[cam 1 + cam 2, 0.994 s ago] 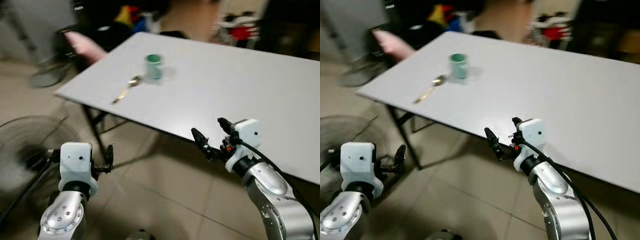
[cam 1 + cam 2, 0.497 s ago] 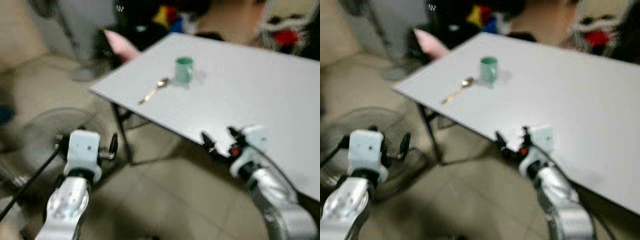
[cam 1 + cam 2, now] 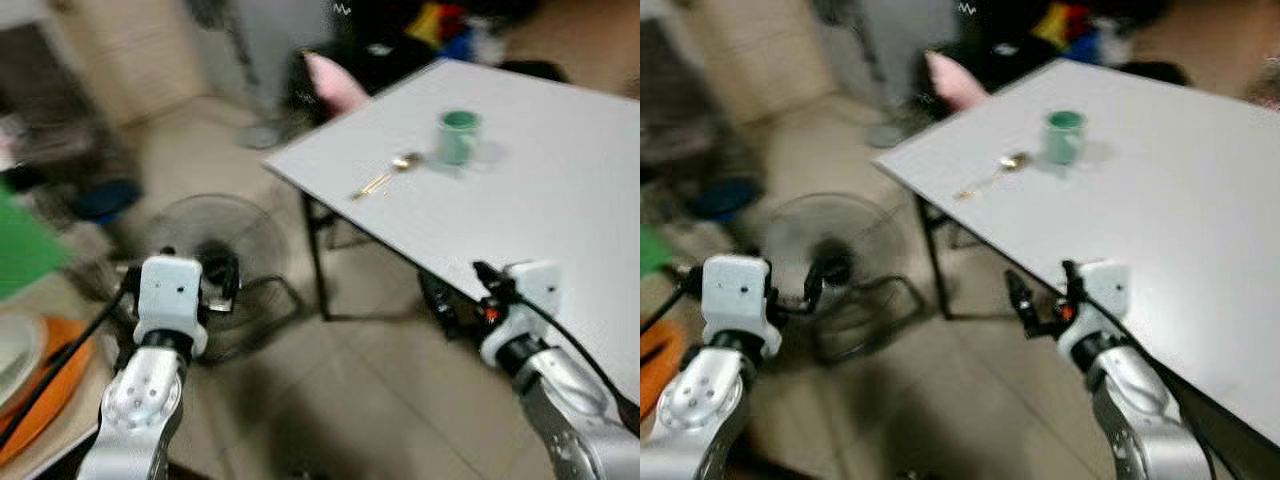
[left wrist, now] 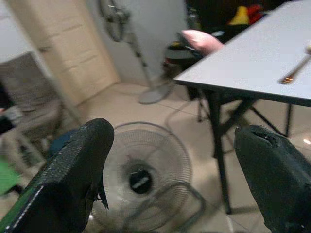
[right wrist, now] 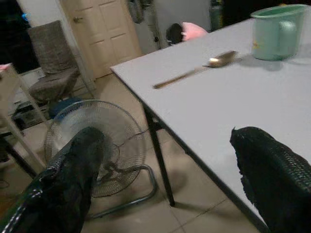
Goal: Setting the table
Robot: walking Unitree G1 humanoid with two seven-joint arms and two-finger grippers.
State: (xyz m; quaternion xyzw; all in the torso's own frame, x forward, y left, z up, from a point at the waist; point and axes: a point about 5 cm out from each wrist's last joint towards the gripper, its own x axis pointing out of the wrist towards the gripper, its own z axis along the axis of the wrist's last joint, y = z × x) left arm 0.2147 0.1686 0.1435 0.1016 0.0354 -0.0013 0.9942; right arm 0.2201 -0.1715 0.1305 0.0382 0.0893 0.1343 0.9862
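Note:
A green cup (image 3: 458, 137) stands on the white table (image 3: 560, 210), with a gold spoon (image 3: 380, 181) lying just beside it toward the table's corner. My right gripper (image 3: 462, 290) is open and empty, hovering at the table's near edge, well short of the cup (image 5: 277, 31) and spoon (image 5: 194, 73). My left gripper (image 4: 170, 184) is open and empty, held over the floor off the table's corner and facing a floor fan (image 3: 215, 245). The head views are blurred.
An orange plate (image 3: 30, 400) with a white dish (image 3: 10, 345) sits on a surface at my lower left, a green shape (image 3: 20, 245) above it. A pink item (image 3: 335, 80) lies behind the table corner. A chair (image 5: 51, 63) and a door (image 4: 63, 43) stand beyond the fan.
The camera has swung left, so the table, cup and spoon now sit further right in view. The orange plate has come into view. Both grippers stay open.

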